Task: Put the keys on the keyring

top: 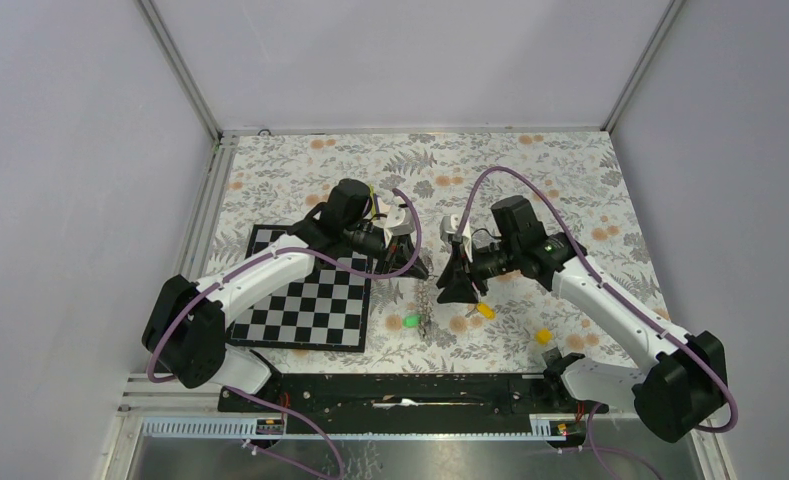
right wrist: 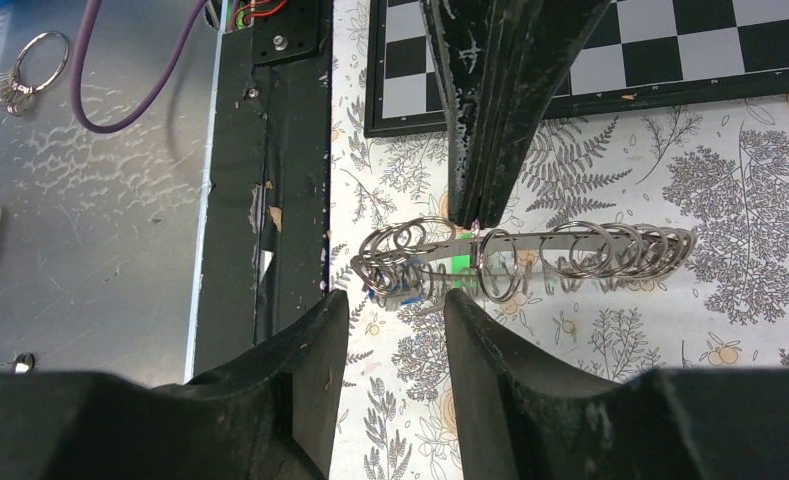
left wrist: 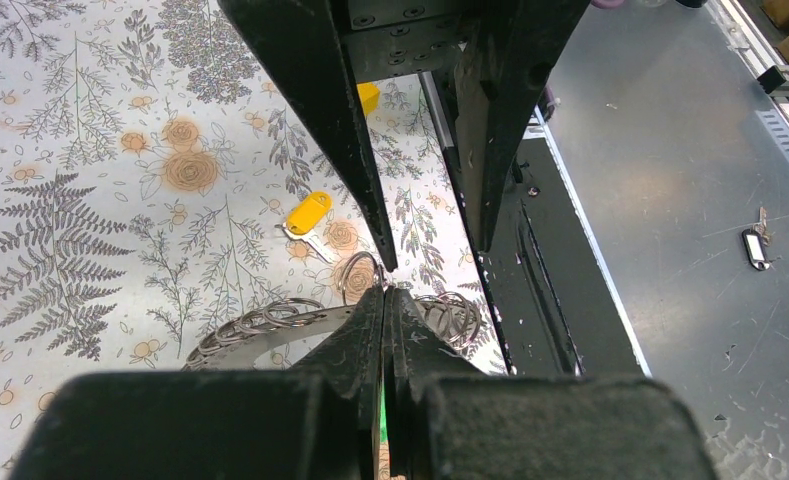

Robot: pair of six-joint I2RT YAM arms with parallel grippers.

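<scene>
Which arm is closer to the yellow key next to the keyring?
Right. Its end effector hangs just beside the yellow key; the left end effector is farther off, at the keyring.

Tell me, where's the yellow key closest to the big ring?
Top view: the yellow key lies on the flowery cloth, just right of the keyring, beside the right gripper.
</scene>
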